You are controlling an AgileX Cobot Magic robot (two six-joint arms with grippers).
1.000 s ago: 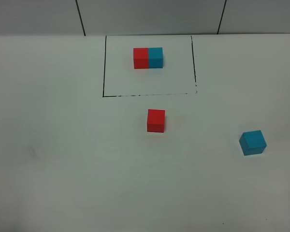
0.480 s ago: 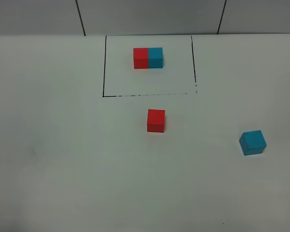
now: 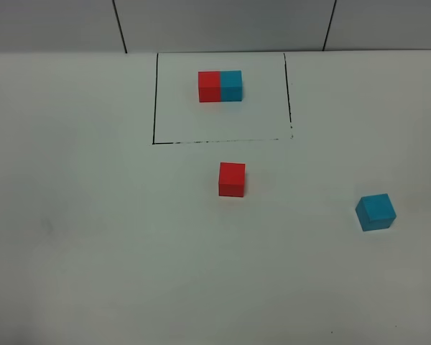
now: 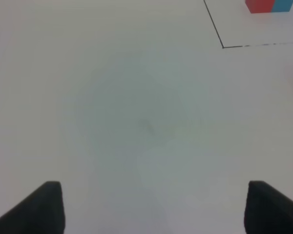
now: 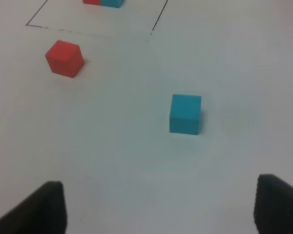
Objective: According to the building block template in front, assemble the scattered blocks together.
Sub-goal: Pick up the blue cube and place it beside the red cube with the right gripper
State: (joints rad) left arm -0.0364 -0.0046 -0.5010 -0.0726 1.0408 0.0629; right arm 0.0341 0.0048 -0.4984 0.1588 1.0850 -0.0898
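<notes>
The building block template point(image 3: 220, 86), a red and a cyan-blue cube joined, sits inside a thin black drawn rectangle point(image 3: 154, 108) at the far middle of the white table. The loose red cube point(image 3: 232, 179) lies just in front of the frame. The loose cyan-blue cube point(image 3: 376, 212) lies apart at the right. Neither arm shows in the high view. My left gripper point(image 4: 154, 207) is open and empty over bare table; the template point(image 4: 269, 5) shows far off. My right gripper point(image 5: 158, 207) is open and empty, short of the cyan-blue cube point(image 5: 185, 113), with the red cube point(image 5: 64, 58) beyond.
The white table point(image 3: 93, 237) ends at a grey panelled wall point(image 3: 223, 25) behind the frame. Nothing else stands on the table.
</notes>
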